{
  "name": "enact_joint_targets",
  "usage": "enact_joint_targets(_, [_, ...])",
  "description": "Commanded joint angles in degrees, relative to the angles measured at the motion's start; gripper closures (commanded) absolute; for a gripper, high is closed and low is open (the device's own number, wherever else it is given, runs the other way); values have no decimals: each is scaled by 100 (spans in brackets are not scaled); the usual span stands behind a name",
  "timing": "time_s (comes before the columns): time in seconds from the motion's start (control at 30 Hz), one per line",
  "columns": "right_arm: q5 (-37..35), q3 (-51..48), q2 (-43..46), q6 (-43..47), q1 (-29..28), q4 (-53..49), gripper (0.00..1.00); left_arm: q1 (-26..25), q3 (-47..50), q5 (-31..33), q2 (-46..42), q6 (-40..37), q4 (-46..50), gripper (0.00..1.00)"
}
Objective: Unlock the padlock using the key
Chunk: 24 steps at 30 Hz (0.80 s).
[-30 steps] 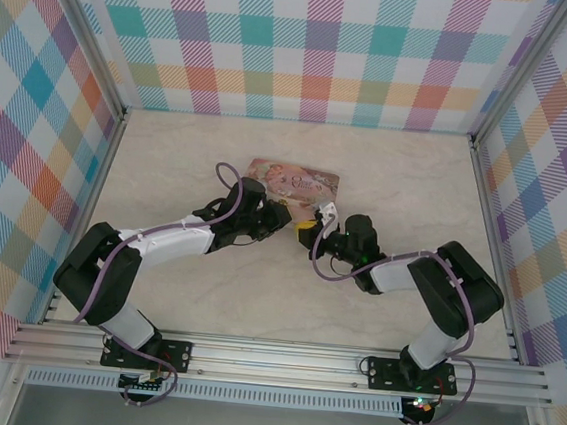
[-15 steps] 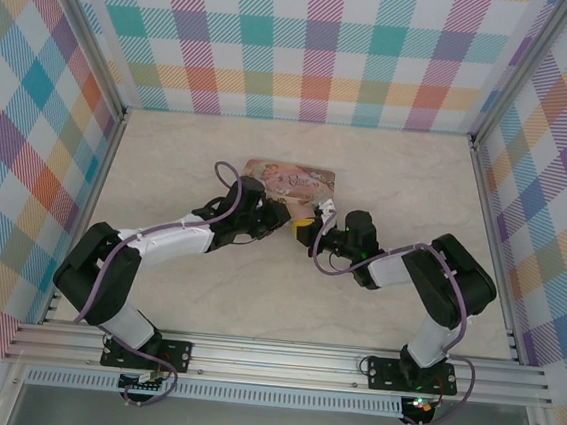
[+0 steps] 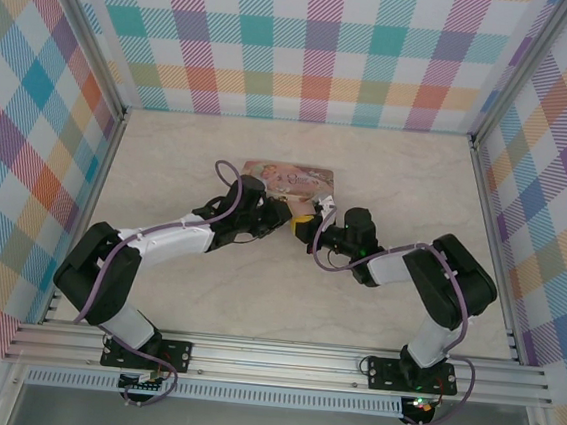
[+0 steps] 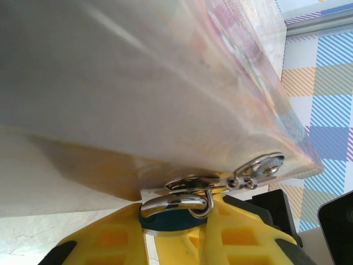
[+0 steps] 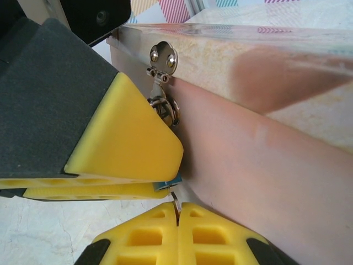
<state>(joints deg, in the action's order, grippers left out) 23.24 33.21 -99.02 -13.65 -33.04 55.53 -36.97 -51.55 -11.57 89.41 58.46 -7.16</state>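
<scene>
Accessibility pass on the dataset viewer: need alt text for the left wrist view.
The left gripper pinches the small teal padlock between its yellow fingers, with the silver shackle hooked at the metal clasp on the pink tin. The tin's blurred side wall looms above, with the plaid wall at right.

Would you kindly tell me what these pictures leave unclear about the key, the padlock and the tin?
Left wrist view: padlock body mostly covered by the left end effector; keyhole unseen.
Left wrist view: tin blurred, cut off by the edges.
Right wrist view: key is a thin sliver above the shut right end effector; its tip hidden behind the left end effector's pad.
Top view: key and padlock too small.
</scene>
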Motion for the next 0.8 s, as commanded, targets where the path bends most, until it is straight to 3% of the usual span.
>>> enact_joint_targets(0.0, [-94, 271, 225, -259, -106, 212, 98, -232, 2, -976, 227, 41, -398, 88])
enact_joint_targets(0.33, [-571, -291, -71, -756, -106, 133, 98, -232, -129, -1006, 969, 104, -882, 86])
enact_joint_targets(0.57, [-838, -507, -335, -997, -98, 269, 99, -232, -180, -963, 1281, 96, -1032, 76])
enact_joint_targets(0.77, [-928, -629, -468, -1100, -98, 281, 99, -227, -104, -816, 1173, 47, -986, 61])
